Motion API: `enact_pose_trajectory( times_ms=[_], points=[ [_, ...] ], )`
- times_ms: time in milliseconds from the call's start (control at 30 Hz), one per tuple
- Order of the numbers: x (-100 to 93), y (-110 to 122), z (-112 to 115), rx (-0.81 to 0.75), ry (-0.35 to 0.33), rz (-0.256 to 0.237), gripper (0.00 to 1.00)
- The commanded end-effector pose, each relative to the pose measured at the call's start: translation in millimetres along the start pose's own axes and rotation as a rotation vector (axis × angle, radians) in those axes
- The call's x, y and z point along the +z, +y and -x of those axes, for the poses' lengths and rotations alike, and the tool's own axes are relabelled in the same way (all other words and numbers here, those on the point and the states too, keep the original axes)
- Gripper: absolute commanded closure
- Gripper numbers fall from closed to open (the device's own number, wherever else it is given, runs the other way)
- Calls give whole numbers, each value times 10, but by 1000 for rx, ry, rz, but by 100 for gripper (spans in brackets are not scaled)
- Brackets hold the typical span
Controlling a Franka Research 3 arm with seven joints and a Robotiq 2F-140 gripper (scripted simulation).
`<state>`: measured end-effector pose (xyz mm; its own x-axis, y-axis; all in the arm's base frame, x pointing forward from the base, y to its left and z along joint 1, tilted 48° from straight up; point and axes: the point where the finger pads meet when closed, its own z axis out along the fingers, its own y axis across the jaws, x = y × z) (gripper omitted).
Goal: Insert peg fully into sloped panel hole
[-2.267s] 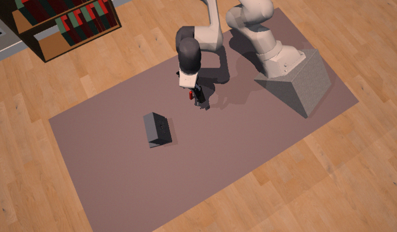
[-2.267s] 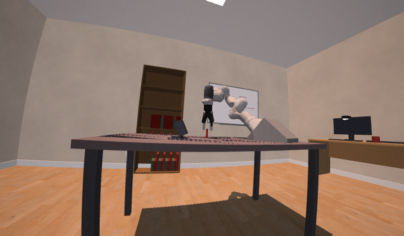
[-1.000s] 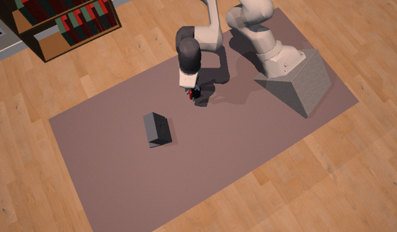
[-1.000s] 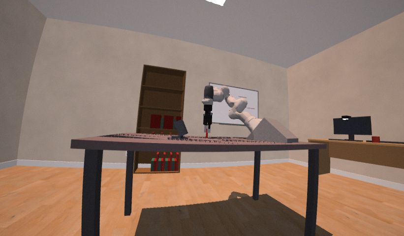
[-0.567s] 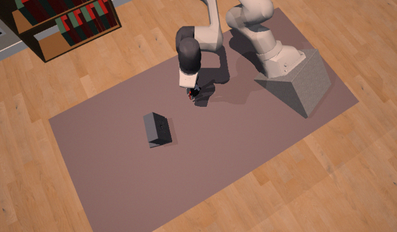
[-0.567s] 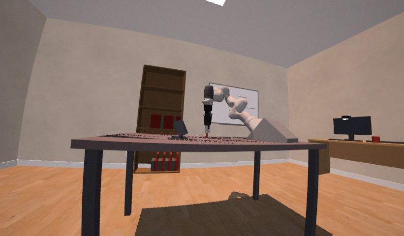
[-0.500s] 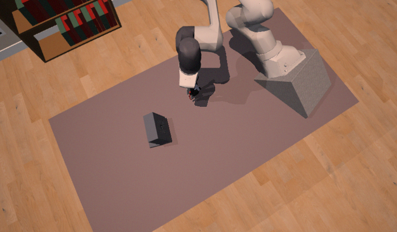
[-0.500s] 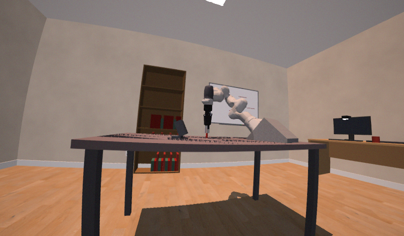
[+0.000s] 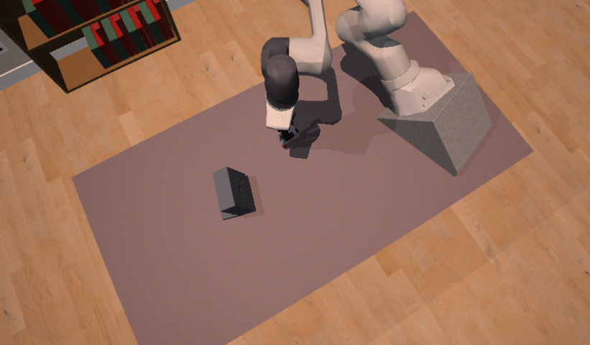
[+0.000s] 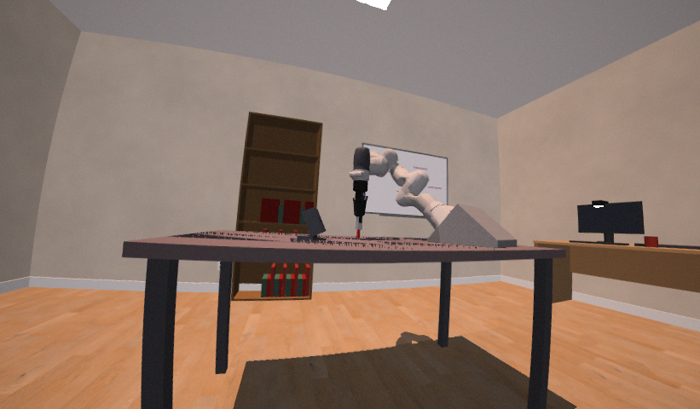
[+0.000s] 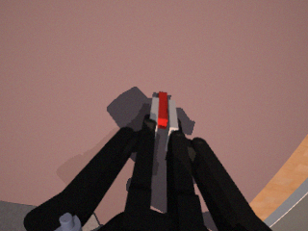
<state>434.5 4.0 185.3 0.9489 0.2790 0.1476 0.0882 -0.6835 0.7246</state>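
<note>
My gripper [image 11: 162, 108] points straight down at the table and is shut on the red peg [image 11: 164, 108], which stands upright between the fingertips. In the overhead view only a red sliver of the peg [image 9: 284, 145] shows under the gripper [image 9: 287, 138]. In the side view the peg [image 10: 357, 233] reaches down to the table top below the gripper [image 10: 359, 219]. The dark grey block with the sloped panel [image 9: 234, 192] sits to the front left of the gripper, well apart; a small dark hole [image 9: 240, 187] shows in its sloped face. The block also shows in the side view [image 10: 314, 221].
The robot's grey wedge base [image 9: 442, 119] stands at the right end of the brown table top [image 9: 288, 214]. A bookshelf [image 9: 95, 34] stands on the floor beyond the table's far left edge. A desk with a monitor [image 10: 610, 218] stands far right.
</note>
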Motion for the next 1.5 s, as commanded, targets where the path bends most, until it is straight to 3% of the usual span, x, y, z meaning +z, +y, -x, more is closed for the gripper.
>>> enact_pose_trajectory(
  times_ms=[0,133,433,500,700,767,1267,1333,1467],
  points=[
    [-204,2,-6,3,4,-1,100],
    [-482,2,-6,4,5,-2,100],
    [-723,3,-4,4,5,-2,100],
    [-641,-31,-66,6,27,0,100],
    [-562,-13,-76,-67,50,83,100],
    [-562,-13,-76,-67,50,83,100],
    [-421,18,-167,-250,117,287,100],
    [-421,18,-167,-250,117,287,100],
    [-401,16,-205,-299,138,340,100]
  ],
)
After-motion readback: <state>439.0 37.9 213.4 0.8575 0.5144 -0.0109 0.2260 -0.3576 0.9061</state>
